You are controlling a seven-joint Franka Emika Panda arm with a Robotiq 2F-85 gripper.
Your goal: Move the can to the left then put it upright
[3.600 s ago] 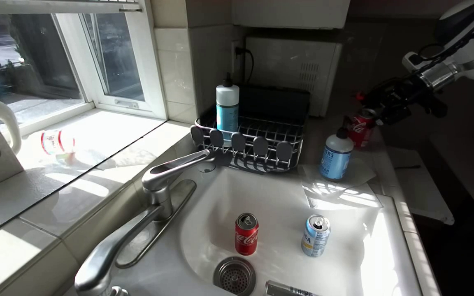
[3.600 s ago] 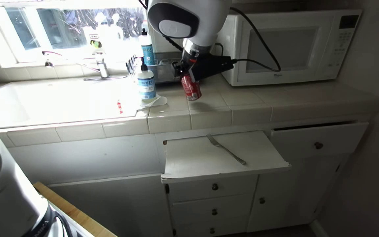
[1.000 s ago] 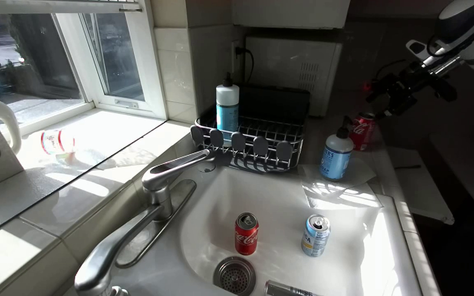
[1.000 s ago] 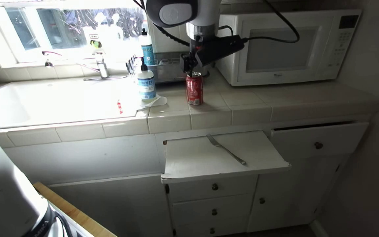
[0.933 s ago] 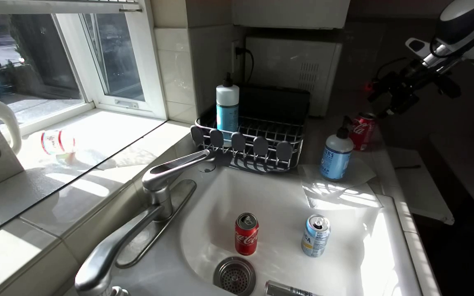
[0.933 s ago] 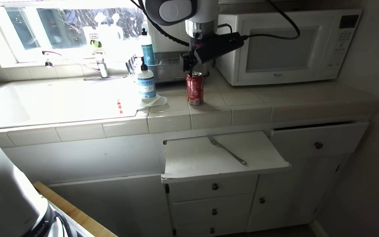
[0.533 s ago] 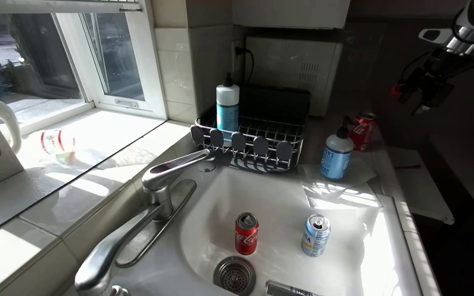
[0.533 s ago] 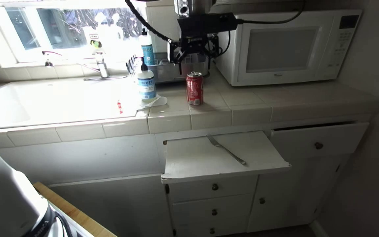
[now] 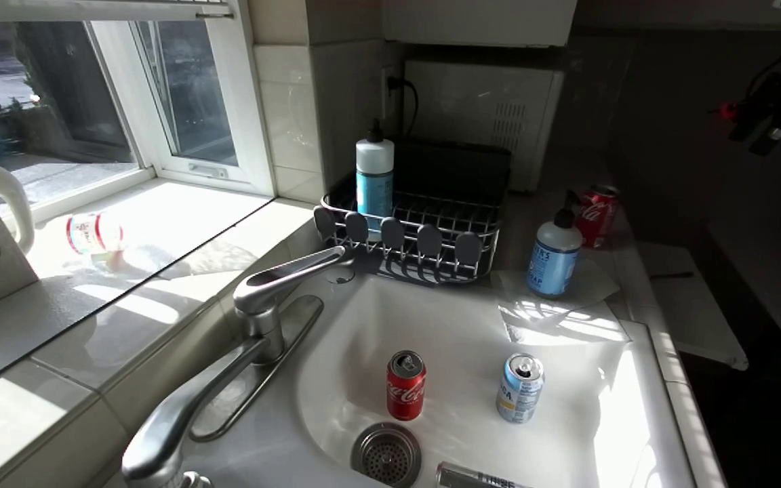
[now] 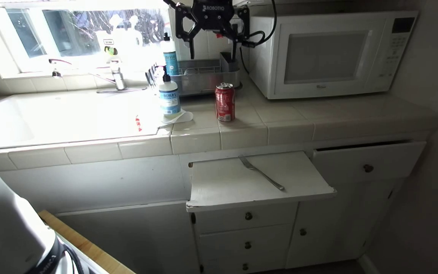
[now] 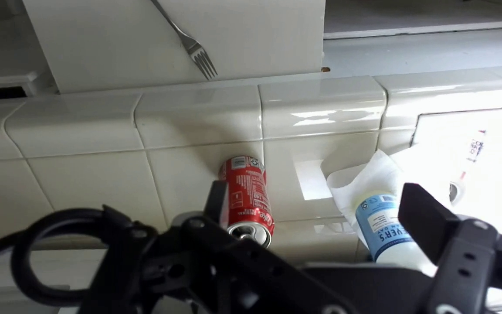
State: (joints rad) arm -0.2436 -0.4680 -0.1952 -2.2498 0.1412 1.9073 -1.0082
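"Biggest first: where is the work?"
"On the tiled counter, between the sink and the microwave."
"And the tool?"
"Raised, and out toward the counter's front edge. Its fingers are spread wide, holding nothing."
"The soap?"
"Near the can, to its left in an exterior view, with a gap between."
"So what does the coming move hang on?"
"That the can is below the tool and farther in from the front edge. It stands upright on the counter, long axis vertical, clear of both fingers. In the wrist view it shows close by the finger at the left of the picture, not midway between the two."
"Finished, would you say?"
"Upright, yes. Whether it is far enough left, I can't tell. If it is, I'd just take the tool up and away; a low sideways sweep could tip the can or catch the soap."
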